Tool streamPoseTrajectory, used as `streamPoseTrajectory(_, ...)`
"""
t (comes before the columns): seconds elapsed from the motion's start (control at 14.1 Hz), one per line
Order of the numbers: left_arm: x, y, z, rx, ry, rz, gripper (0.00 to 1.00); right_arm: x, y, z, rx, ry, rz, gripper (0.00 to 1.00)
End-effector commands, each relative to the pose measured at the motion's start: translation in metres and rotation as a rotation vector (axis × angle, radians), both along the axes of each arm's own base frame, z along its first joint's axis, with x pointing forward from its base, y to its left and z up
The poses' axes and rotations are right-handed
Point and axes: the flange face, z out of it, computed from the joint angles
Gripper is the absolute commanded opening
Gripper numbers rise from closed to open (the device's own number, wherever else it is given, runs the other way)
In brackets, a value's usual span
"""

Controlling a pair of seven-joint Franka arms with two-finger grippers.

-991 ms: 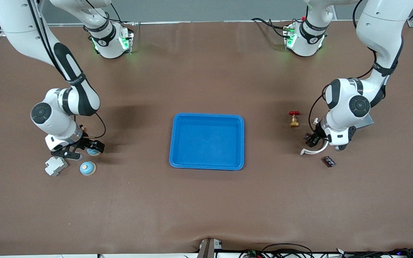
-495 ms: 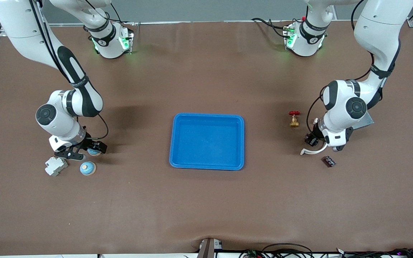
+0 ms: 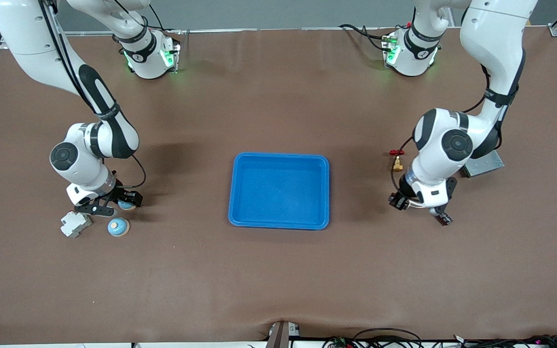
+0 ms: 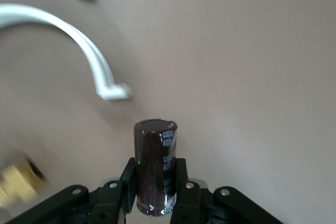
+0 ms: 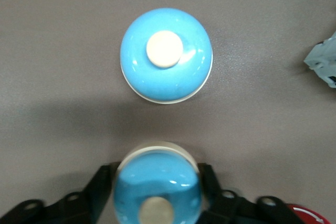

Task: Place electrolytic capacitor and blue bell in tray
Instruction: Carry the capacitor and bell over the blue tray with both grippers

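Note:
The electrolytic capacitor (image 4: 155, 156), a dark brown cylinder with white print, stands clamped between the fingers of my left gripper (image 4: 155, 170). That left gripper (image 3: 398, 201) is over the bare mat between the blue tray (image 3: 279, 156) and the left arm's end. My right gripper (image 3: 113, 207) is down at the mat with its fingers pressed on both sides of a blue bell (image 5: 157, 190) with a cream button. A second blue bell (image 5: 166, 54) (image 3: 118, 226) lies loose just nearer the camera. Nothing lies in the tray.
A brass valve with a red handle (image 3: 396, 161), a small dark part (image 3: 444, 218) and a grey metal box (image 3: 482, 164) lie around the left arm. A white curved strip (image 4: 79, 35) lies under it. A pale grey block (image 3: 75, 224) sits beside the bells.
The left gripper has closed on the capacitor and carried it toward the tray. The right gripper's fingers have come in onto the bell; that arm hardly moved.

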Motion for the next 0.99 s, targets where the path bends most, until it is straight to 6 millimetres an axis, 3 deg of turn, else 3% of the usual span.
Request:
streamPoseTrajectory(0.0,0.009,-0.062,0.021,-0.02,-0.018,0.073,0.0,0.003,0.0,-0.002,-0.006,0.003,0.012,0.0)
streamPoseTrajectory(0.21,-0.002,-0.135,0.006,-0.053,-0.001,0.144,0.0,0.005,0.009,0.002,-0.001,-0.002,0.004,0.0)
streamPoseTrajectory(0.42,-0.017,-0.193,-0.012,-0.068,0.014,0.175,0.0,0.013,0.04,0.026,0.005,0.046,-0.015,0.0)
streamPoseTrajectory(0.64,-0.045,-0.229,-0.034,-0.05,0.042,0.118,0.0,0.019,0.085,0.055,0.005,0.1,-0.032,0.0)
streamPoseTrajectory(0.85,-0.061,-0.253,-0.039,-0.054,0.044,0.085,0.0,0.016,0.142,0.071,0.002,0.121,-0.084,0.0)
streamPoseTrajectory(0.92,-0.071,-0.271,-0.05,-0.055,0.053,0.071,0.0,0.015,0.159,0.074,0.001,0.121,-0.103,0.0)
